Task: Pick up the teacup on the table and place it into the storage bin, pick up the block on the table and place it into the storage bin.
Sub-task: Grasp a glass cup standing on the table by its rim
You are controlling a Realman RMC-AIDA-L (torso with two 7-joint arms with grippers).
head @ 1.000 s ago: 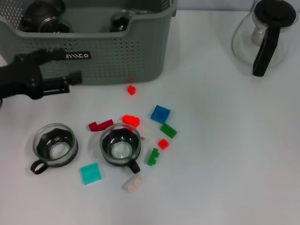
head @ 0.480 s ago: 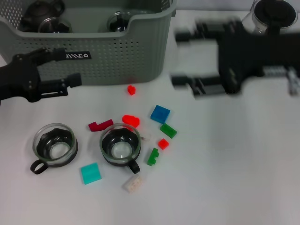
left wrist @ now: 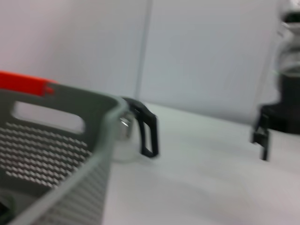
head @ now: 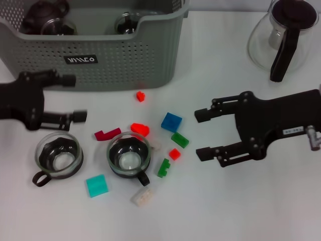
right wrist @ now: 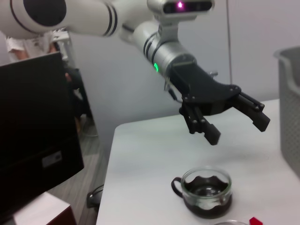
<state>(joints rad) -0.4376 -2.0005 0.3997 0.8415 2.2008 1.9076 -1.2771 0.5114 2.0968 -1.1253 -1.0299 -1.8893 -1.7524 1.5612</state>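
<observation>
Two teacups are seen on the table (head: pixel 261 211) in the head view: the left cup (head: pixel 59 156), with its handle turned toward the robot's left and the near edge, and the middle cup (head: pixel 130 157), with its handle turned toward the near edge and slightly right. Small blocks are scattered around the middle cup, among them a blue block (head: pixel 171 122), a teal block (head: pixel 97 185) and a green block (head: pixel 180 139). The bin (head: pixel 125 60) stands at the far left of the table, with dark cups already lying inside it.

The left gripper (head: pixel 71 98) is held well above the table in front of the bin's near wall, its fingers spread apart and empty. The left cup lies just toward the robot from it, nearly straight below the gap between the fingers; the cup is confirmed under this gripper in the right wrist view. The right gripper (head: pixel 200 133) is held over bare table to the right of the blocks, fingers likewise apart and empty, pointing toward the blue and green blocks.

The left arm is judged the nearer to the left cup, the right arm the nearer to the blocks; a descent toward the cup's rim is likely called for
</observation>
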